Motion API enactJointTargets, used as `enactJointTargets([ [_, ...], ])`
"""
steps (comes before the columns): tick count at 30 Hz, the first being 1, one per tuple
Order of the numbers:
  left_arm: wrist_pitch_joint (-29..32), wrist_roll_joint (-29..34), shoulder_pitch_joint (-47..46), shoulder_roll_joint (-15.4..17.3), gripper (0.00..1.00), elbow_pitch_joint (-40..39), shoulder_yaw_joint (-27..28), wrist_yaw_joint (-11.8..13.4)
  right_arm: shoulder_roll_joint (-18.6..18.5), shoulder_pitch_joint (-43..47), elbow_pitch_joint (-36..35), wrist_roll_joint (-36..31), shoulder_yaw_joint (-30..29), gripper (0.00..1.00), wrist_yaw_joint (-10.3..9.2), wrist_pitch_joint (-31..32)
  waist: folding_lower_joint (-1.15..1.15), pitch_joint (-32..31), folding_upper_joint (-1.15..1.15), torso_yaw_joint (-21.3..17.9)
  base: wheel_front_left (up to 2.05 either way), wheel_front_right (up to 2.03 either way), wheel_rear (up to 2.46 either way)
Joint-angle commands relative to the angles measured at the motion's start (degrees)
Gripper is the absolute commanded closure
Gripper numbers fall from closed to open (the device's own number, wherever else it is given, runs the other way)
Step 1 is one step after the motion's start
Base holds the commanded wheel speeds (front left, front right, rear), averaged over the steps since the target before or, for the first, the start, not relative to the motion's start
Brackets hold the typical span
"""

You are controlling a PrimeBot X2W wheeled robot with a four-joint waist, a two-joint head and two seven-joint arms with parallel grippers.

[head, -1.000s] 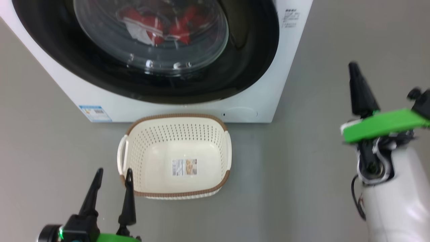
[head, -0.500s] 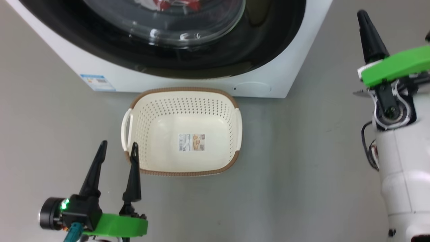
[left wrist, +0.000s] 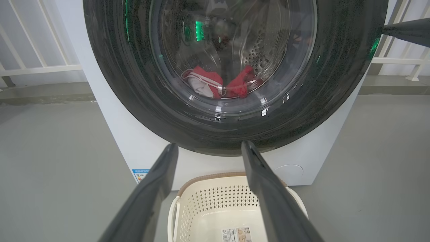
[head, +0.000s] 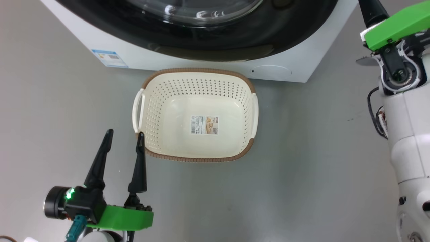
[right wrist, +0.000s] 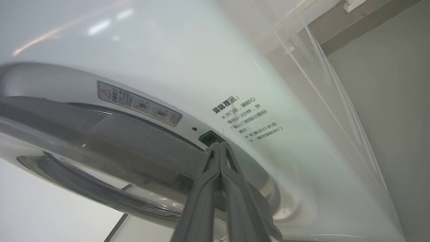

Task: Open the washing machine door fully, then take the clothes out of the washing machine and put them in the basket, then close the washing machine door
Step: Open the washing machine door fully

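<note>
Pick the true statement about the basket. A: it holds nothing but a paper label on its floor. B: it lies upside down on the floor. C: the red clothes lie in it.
A: in the head view the basket stands open side up with just the paper label inside, while the clothes sit behind the glass of the washing machine door.

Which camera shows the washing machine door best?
The left wrist view: the door faces it almost whole, black rim and glass, with red clothes behind the glass. The head view shows its lower rim from above; the right wrist view shows its edge close up.
</note>
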Motion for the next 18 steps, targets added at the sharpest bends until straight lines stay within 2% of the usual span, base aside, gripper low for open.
enactJointTargets([
  [1,-0.44,0.39,-1.14,0.49,0.0,-1.48,1.71,-0.45,0.19,-2.06,-0.75,0.63,1.36,1.0,0.09,0.73,0.0,0.89,0.0,0.87,0.0,0.0,0.0],
  [18,-0.44,0.36,-1.81,-0.23,0.0,-0.56,1.33,-1.35,-3.88,-8.98,3.59,2.75,6.88,1.0,0.09,6.62,0.0,1.48,0.0,2.44,0.0,0.0,0.0],
])
